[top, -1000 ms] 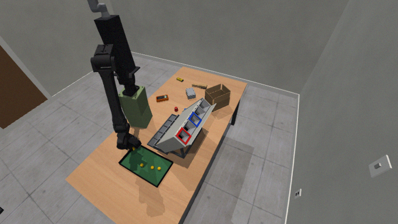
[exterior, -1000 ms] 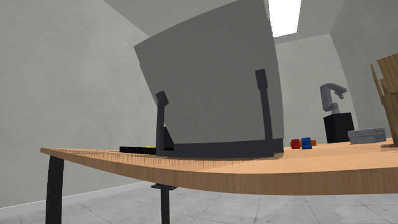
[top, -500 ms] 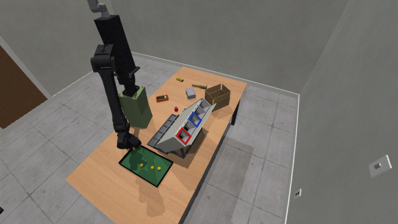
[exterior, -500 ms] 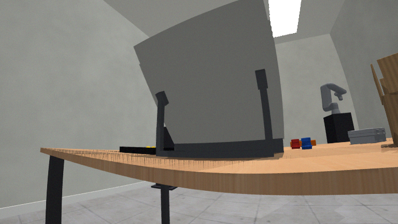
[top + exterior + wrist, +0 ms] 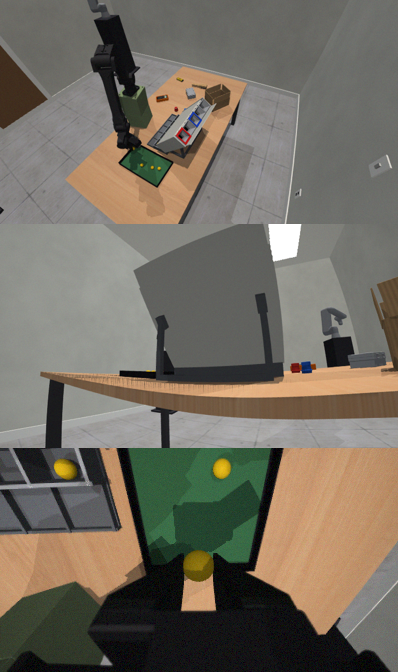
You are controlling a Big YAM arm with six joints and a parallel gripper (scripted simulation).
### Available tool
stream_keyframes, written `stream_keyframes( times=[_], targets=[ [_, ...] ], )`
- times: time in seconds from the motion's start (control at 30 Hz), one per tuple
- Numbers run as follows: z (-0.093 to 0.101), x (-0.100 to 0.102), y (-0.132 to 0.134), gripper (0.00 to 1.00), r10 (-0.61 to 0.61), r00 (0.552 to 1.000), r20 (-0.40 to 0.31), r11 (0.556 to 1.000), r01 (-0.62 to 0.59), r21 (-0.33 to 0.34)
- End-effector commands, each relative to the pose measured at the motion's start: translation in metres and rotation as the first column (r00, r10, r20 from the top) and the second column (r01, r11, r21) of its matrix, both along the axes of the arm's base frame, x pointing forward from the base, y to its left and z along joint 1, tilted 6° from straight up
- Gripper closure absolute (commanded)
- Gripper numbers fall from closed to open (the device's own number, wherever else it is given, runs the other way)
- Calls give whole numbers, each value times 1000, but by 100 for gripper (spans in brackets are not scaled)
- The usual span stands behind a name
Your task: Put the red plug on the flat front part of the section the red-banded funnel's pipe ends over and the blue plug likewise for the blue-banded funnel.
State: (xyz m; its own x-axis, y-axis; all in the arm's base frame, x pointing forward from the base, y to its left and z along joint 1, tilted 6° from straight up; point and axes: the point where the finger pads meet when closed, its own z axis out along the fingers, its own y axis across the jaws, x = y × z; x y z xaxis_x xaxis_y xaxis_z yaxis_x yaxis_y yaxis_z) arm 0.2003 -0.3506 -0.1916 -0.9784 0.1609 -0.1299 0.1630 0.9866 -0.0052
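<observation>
My gripper (image 5: 133,147) (image 5: 198,559) is shut on a yellow marble (image 5: 198,566) and holds it a little above the back rim of the green marble tray (image 5: 155,177) (image 5: 150,488). Three more marbles (image 5: 152,167) lie in the tray; one of them shows in the wrist view (image 5: 221,468). Another marble (image 5: 65,469) lies in one section of the grey sectioned base (image 5: 163,131) (image 5: 60,505). The slanted cover (image 5: 178,126) (image 5: 211,316) carries the red-banded funnel (image 5: 183,136) and the blue-banded funnel (image 5: 194,120). The red plug (image 5: 175,109) (image 5: 295,367) and the blue plug (image 5: 306,367) stand together on the table behind the base.
A green pedestal (image 5: 136,108) bears the arm at the table's left edge. A cardboard box (image 5: 217,96), a grey case (image 5: 190,93) (image 5: 366,359), an orange device (image 5: 162,97), a yellow item (image 5: 179,79) and a wooden stick (image 5: 199,86) lie at the far end.
</observation>
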Motion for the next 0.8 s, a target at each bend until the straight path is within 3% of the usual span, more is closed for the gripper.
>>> stream_keyframes(
  times=[0.0, 0.77],
  targets=[
    [-3, -3, -2, 100, -2, 1000, 4, 1000, 2, -7],
    [-3, -2, -2, 100, 1, 1000, -9, 1000, -1, 21]
  ],
)
